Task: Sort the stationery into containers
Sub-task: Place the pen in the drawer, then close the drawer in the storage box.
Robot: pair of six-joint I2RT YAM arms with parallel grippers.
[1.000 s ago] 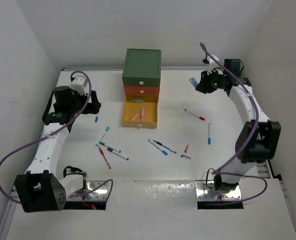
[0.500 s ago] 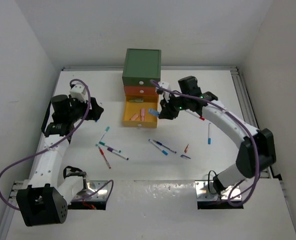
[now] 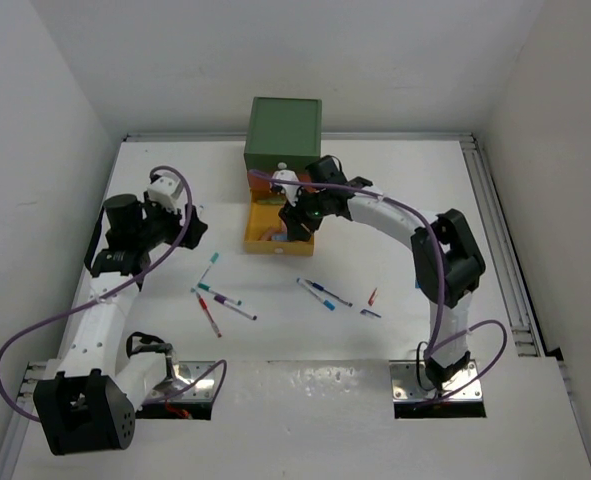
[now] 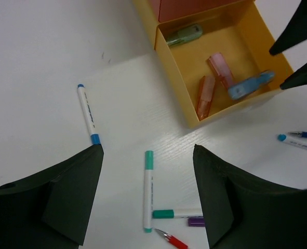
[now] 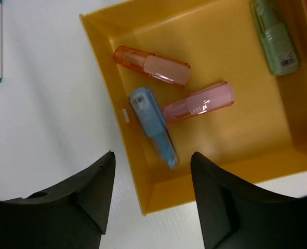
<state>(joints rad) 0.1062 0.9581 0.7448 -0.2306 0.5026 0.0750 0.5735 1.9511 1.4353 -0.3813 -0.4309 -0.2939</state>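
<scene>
The small cabinet stands at the far middle of the white tabletop (image 3: pixel 305 335). It has the dark green box-like drawer (image 3: pixel 284 132) on top and the orange-red drawer (image 4: pixel 195 6) under it. At the bottom, the yellow drawer (image 3: pixel 262 246) is pulled out toward the near side, its top open. The right gripper (image 5: pixel 152 154) hangs over the near front wall of the yellow drawer. Its two dark fingers (image 5: pixel 85 194) stand well apart and grip nothing. Below that gap, a stubby blue capsule-shaped piece (image 5: pixel 152 123) lies on the drawer floor just inside the front wall. Two pink capsule-shaped pieces (image 5: pixel 152 65) lie just beside it toward the drawer's middle. A mint-green capsule-shaped piece (image 5: pixel 274 35) lies in the far left corner by the cabinet. The left gripper (image 4: pixel 147 150) hovers above the tabletop to the left of the yellow drawer, jaws wide and empty. A teal-capped white pen (image 4: pixel 148 189) lies under it, and a blue-capped white pen (image 4: pixel 87 114) lies well apart from that one. More pens lie nearer the arm bases: a left cluster (image 3: pixel 220 300), a middle pair of blue-capped pens (image 3: pixel 325 293) and a short red piece (image 3: pixel 372 296). A strip of bare tabletop separates the drawer's front wall from these pens. A metal rail (image 3: pixel 497 230) runs along the table's right edge, and white walls stand at the left, far and right edges.
</scene>
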